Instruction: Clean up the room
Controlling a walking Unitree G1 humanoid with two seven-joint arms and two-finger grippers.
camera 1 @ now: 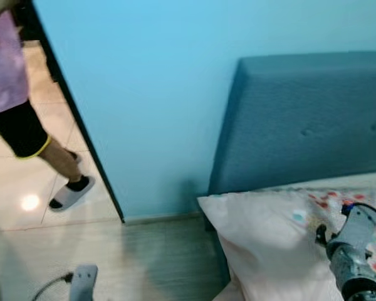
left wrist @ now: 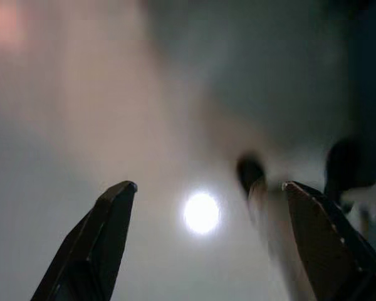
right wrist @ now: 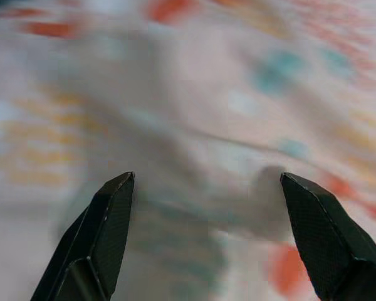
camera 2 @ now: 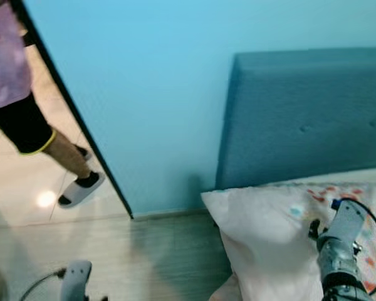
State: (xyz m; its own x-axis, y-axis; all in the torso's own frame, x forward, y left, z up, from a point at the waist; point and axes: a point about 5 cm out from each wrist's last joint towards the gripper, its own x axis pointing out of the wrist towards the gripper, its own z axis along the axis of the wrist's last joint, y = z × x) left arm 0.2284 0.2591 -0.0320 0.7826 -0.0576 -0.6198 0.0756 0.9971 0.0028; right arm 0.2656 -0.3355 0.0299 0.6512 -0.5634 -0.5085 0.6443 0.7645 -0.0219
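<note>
Pillow (camera 1: 269, 244) on bed, beneath right gripper (right wrist: 207, 238), fingers spread; left gripper (left wrist: 207, 244) fingers spread.

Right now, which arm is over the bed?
The right arm: it hangs above the white pillow, jaws open over patterned bedding. The left arm hangs over the floor.

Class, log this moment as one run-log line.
left gripper: open, over floor | right gripper: open, above pillow | person: in doorway
</note>
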